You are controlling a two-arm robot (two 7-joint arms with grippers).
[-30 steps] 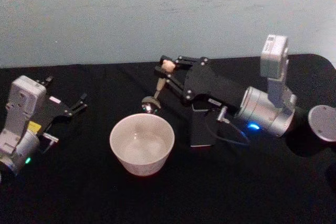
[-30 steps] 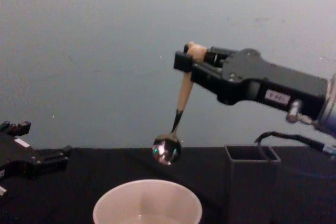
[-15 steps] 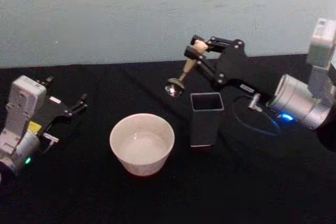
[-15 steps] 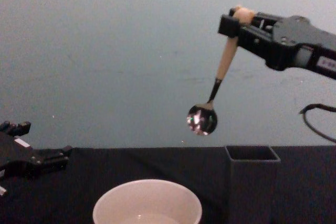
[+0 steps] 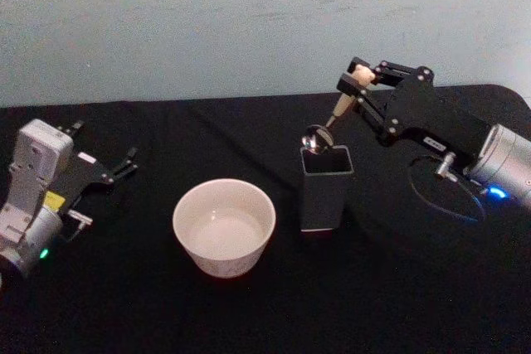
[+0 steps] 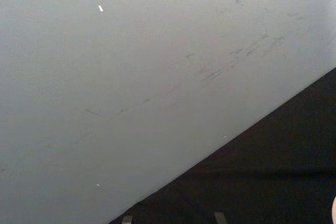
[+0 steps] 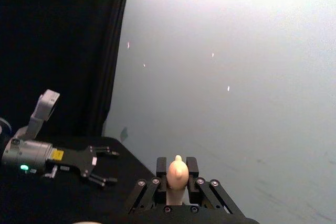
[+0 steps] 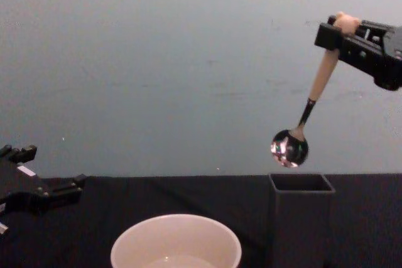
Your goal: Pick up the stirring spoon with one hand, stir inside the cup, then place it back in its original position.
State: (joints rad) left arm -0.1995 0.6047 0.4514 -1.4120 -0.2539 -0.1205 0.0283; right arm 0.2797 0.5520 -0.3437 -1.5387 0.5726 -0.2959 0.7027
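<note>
One cup (image 5: 217, 261), one holder (image 5: 322, 202), one stirring spoon (image 8: 312, 101) and two pincers are on show.

Nearest stands the cup, wide and cream-white, on the black tabletop (image 5: 274, 312), with bare cloth all round it. Its inside shows pale; whether any liquid lies in it I cannot tell. Just beyond and to its right stands the tall dark square holder, apart from the cup with a strip of bare cloth between them. Its mouth is open and the inside is dark.

At the tabletop's left side the left pincer (image 5: 106, 143) rests low, fingers spread wide and holding nothing, well apart from the cup.

Above the holder hangs the stirring spoon, tilted, its shiny round bowl lowest and just over the holder's mouth. From the chest camera a small gap shows between bowl and rim. The right pincer (image 5: 358, 82) reaches in from the right, raised above the tabletop, and clamps the beige handle near the bear head.

Farthest, the tabletop's back edge meets a pale wall (image 5: 207, 22).
</note>
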